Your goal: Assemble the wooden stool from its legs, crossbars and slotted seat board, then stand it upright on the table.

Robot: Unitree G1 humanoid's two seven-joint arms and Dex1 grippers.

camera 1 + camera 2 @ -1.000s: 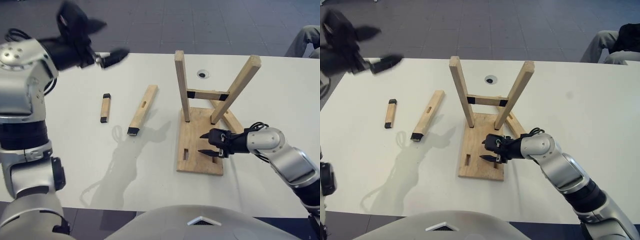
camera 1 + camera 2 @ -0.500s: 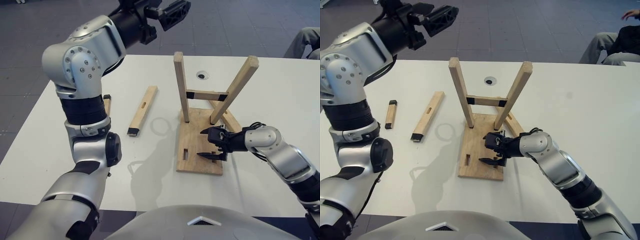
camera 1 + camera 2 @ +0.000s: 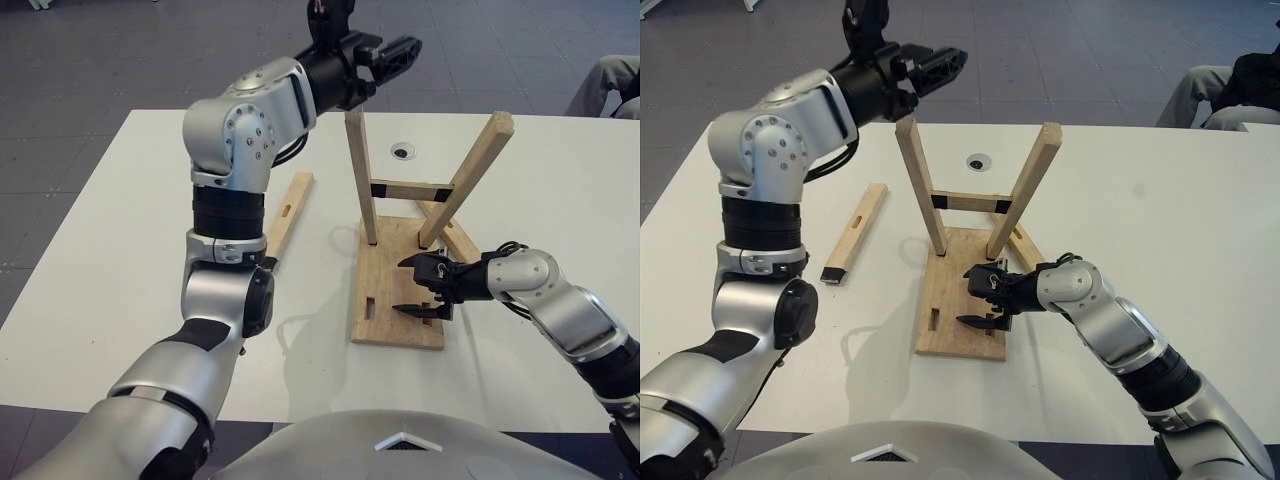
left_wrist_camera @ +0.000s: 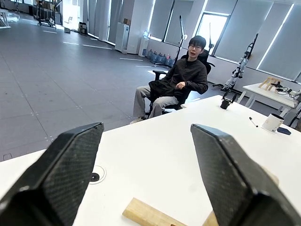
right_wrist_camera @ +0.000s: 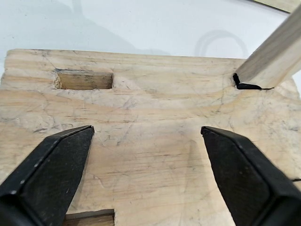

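Two legs (image 3: 363,170) stand on the seat board (image 3: 385,322); loose leg (image 3: 291,200) left; perhaps another piece (image 3: 459,241) behind

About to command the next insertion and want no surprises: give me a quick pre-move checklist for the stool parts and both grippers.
1. Left gripper jaws open, empty, held high: ok.
2. Right gripper jaws open, empty, above the flat slotted wooden seat board: ok.
3. Two pale wooden legs stand in the board, black-ended wooden crossbar between them: ok.
4. Both legs square: not ok, the right one leans.
5. Near rectangular slot empty: ok.
6. Loose slotted wooden leg lies on the white table, left of the board: ok.
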